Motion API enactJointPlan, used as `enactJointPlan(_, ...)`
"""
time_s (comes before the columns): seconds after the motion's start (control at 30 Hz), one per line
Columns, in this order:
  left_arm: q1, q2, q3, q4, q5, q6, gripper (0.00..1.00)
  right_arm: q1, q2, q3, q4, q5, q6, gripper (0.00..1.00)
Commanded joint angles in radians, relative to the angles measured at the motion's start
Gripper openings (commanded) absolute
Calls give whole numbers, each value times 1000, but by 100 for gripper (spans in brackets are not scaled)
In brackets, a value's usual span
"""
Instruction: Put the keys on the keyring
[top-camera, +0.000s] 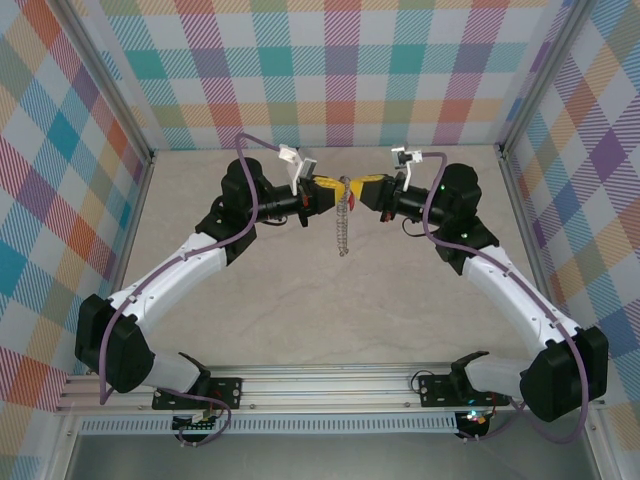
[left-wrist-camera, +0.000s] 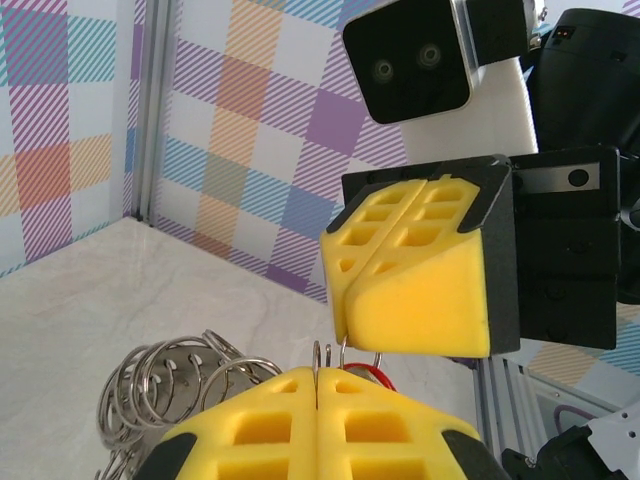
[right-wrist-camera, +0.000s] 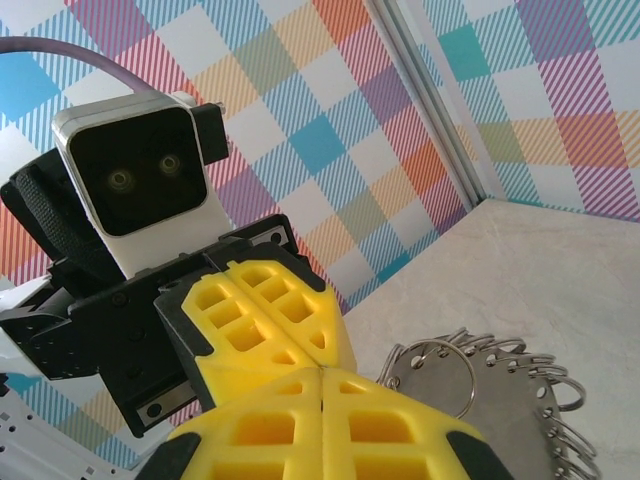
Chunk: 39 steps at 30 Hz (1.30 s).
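If my left gripper (left-wrist-camera: 318, 380) loosens: the keyring (top-camera: 343, 225) drops to the table (top-camera: 300, 310). It hangs in mid-air under the two grippers with nothing to catch it, so any slack in the pinch loses it.
Keyring swing risk: the bunch of small loops (left-wrist-camera: 170, 385) dangles free to the left of my left fingers (left-wrist-camera: 260, 420) in the left wrist view. A jerk could set it swinging, pull the wire off line, and the key misses.
Key risk: the key (left-wrist-camera: 377, 375) shows as a red sliver only, tiny against the ring. It could twist or pop out if pressed on the wire at a slant.
If my right gripper (right-wrist-camera: 322, 380) pushes in: the grippers sit nose to nose in the top view, nearly touching. More push jams foam on foam and could lever the ring out of the left pinch.
Left gripper state: fingers together, no gap at the seam. Thin wire ends (left-wrist-camera: 330, 355) stick up out of the seam, so I judge it clamped on the keyring.
Keyring place: in the air over the far-middle of the table, hanging between both grippers.
Right gripper state: fingers pressed together, seam closed. What is pinched inside is hidden, likely the key, can't tell.
Key place: just under the right gripper, just above my left fingers, beside the wire ends. Can't tell whether it touches the wire.
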<state>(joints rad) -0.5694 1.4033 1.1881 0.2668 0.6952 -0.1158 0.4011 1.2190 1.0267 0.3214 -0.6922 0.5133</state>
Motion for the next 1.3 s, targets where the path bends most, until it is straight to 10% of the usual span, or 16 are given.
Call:
enactJointPlan(0.0, -14, -28, 13, 43, 12, -8, 0, 9, 11, 45, 55, -4, 5, 0)
enactJointPlan(1.27, -18, -47, -11, 90, 7, -21, 0, -33, 32, -37, 28, 30, 13, 0)
